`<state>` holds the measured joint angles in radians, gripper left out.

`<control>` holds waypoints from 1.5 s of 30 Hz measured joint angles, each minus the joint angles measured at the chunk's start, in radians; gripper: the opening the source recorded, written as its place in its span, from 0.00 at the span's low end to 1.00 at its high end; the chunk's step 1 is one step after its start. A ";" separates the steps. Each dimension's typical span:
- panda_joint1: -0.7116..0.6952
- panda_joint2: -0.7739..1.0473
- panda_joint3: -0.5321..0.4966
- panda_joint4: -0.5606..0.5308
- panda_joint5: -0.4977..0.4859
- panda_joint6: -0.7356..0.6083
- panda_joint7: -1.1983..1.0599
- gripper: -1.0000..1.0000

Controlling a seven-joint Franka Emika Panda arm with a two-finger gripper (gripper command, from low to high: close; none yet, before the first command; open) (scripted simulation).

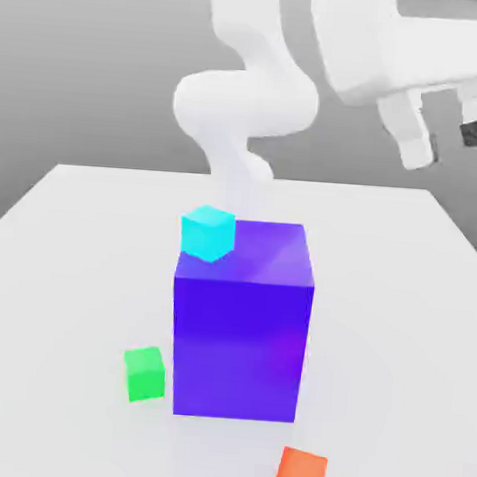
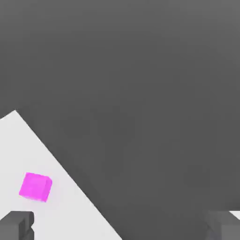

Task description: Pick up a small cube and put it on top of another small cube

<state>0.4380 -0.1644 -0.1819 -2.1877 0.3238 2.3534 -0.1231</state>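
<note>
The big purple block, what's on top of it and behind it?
A cyan cube sits on top of the big purple block. What's behind it can't be told, because the block covers that spot.

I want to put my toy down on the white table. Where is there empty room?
In the exterior view, there's a wide free patch on the white table right of the big blue-purple block, and another left of it, behind the green cube. It's crowded between that cube and the block: just a thin gap.
</note>
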 joint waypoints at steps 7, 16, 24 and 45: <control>0.077 0.202 0.032 0.034 0.047 0.031 -0.269 0.50; 0.130 0.430 0.096 0.069 -0.018 0.105 -0.535 0.50; 0.202 0.596 0.121 0.094 -0.193 0.185 -0.696 0.50; 0.187 0.571 0.017 0.091 -0.353 0.099 -0.769 0.00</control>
<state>0.6250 0.4069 -0.1649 -2.0962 -0.0291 2.4527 -0.8920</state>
